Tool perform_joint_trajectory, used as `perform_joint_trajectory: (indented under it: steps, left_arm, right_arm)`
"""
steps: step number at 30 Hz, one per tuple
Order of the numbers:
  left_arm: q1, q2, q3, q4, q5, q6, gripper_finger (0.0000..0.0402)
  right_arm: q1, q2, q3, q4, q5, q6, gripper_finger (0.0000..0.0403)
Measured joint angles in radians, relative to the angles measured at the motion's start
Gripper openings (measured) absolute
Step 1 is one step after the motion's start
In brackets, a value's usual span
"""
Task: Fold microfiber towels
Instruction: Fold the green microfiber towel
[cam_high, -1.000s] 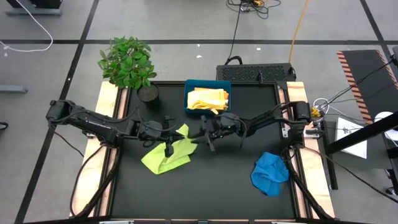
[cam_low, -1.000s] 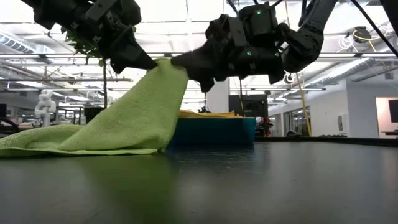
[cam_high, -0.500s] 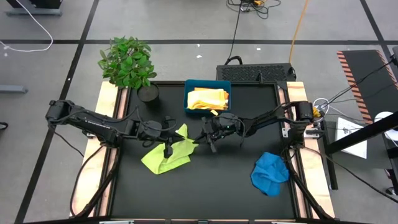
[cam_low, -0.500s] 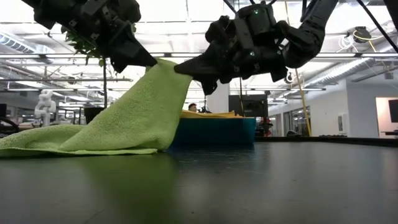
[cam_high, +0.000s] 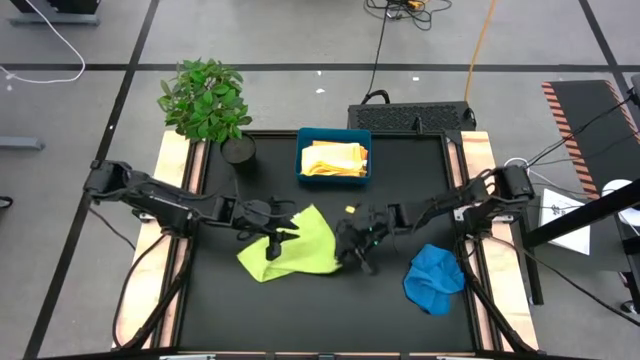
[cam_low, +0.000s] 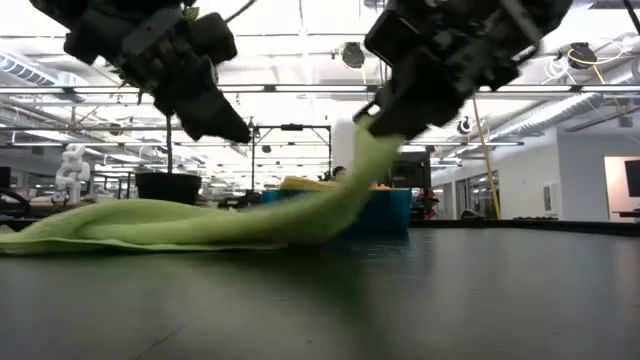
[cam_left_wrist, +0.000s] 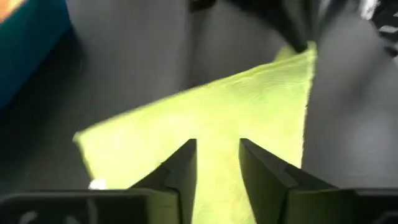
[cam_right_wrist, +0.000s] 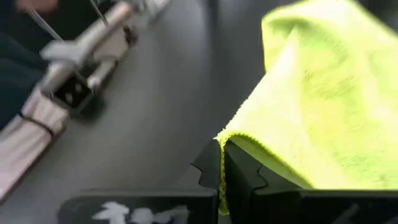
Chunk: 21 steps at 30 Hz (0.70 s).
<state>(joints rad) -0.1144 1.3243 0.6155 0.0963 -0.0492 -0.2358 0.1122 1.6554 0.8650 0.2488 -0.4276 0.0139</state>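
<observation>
Lime green cloth (cam_high: 297, 243) lay spread near the middle of the tabletop (cam_high: 400, 175), unfolded, its corner toward 3 o'clock pinched in the right hand (cam_high: 356, 252) and lifted. The left hand (cam_high: 277, 228) hung over the cloth's edge toward 9 o'clock with its fingers (cam_left_wrist: 183, 167) parted and holding nothing. At 12 o'clock the teal tray (cam_high: 309, 137) held yellow towels (cam_high: 334, 158), apparently folded. At 4 o'clock the blue towel (cam_high: 434, 278) sat crumpled, so at least 2 folds remained.
</observation>
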Motion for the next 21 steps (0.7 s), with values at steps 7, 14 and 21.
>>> perform_joint_trajectory:
  steps: [7, 14, 21]
  left_arm:
    - [0.092, 0.155, 0.000, 0.065, -0.004, -0.047, 0.0173]
    - [0.213, 0.308, 0.000, 0.210, 0.007, -0.117, 0.0179]
    - [0.257, 0.440, 0.057, 0.272, 0.057, -0.103, 0.0179]
  right_arm:
    - [0.084, 0.000, -0.054, -0.001, 0.114, 0.032, 0.0000]
    - [0.077, 0.000, -0.142, 0.140, 0.115, 0.102, 0.0000]
    - [0.071, 0.000, -0.182, 0.194, 0.116, 0.106, 0.0000]
